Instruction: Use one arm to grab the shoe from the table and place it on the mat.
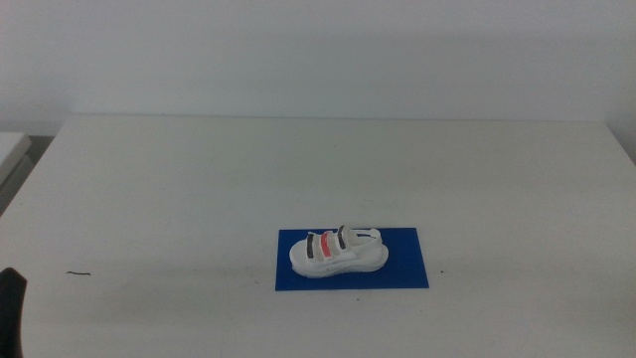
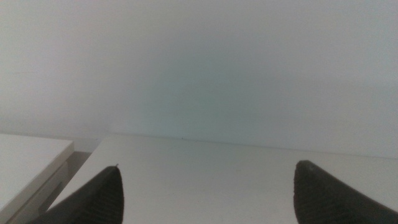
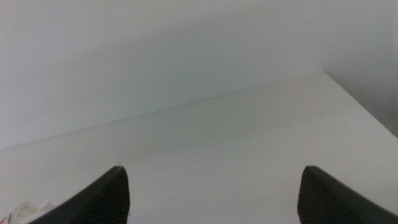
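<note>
The shoe (image 1: 338, 253), a small white sandal with two dark straps and a red one, lies on its sole on the blue mat (image 1: 402, 268), toward the mat's left half. Nothing holds it. The mat lies flat on the white table (image 1: 199, 179), slightly right of centre near the front. In the middle view only a dark bit of the left arm (image 1: 10, 308) shows, at the bottom left corner. The left gripper (image 2: 209, 167) is open over bare table. Open too is the right gripper (image 3: 213, 168), with nothing between its jaws.
A short dark mark (image 1: 78, 272) lies on the table at the front left. Beyond the table's left edge stands a second white surface (image 1: 12, 149), also seen in the left wrist view (image 2: 31, 155). A pale wall rises behind the table.
</note>
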Tool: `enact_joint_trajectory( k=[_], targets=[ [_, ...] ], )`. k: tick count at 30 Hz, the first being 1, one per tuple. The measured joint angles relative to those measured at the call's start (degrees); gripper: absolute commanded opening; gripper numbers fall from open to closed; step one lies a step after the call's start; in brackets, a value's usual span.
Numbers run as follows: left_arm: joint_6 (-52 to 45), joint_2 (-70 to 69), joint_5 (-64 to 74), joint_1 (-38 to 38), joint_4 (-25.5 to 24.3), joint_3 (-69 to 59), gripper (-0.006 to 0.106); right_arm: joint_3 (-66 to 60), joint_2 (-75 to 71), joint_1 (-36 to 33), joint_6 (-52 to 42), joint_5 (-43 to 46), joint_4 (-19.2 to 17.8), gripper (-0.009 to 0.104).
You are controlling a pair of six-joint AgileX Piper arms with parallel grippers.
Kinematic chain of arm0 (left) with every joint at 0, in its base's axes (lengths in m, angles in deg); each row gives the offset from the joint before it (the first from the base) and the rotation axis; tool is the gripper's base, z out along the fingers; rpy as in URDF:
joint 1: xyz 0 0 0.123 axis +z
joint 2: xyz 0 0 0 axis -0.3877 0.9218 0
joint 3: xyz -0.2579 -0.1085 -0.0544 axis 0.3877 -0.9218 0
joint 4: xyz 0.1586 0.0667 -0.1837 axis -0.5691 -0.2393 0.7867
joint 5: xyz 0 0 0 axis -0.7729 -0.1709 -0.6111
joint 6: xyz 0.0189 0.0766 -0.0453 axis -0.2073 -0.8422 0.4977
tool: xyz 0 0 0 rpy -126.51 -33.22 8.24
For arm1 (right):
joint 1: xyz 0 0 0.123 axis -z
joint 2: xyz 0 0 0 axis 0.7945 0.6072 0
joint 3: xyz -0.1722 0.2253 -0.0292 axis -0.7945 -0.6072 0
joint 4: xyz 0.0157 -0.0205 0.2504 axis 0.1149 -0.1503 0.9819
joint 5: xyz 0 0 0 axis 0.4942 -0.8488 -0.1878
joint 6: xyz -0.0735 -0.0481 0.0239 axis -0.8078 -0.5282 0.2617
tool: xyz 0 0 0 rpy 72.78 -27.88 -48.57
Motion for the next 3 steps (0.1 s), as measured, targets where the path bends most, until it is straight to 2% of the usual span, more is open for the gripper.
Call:
enact_joint_trajectory(
  k=[3],
  targets=[
    [0.0, 0.0, -0.3, 0.0, 0.0, 0.0, 0.094, 0.0, 0.0, 0.0, 0.0, 0.0, 0.0, 0.079]
  ],
)
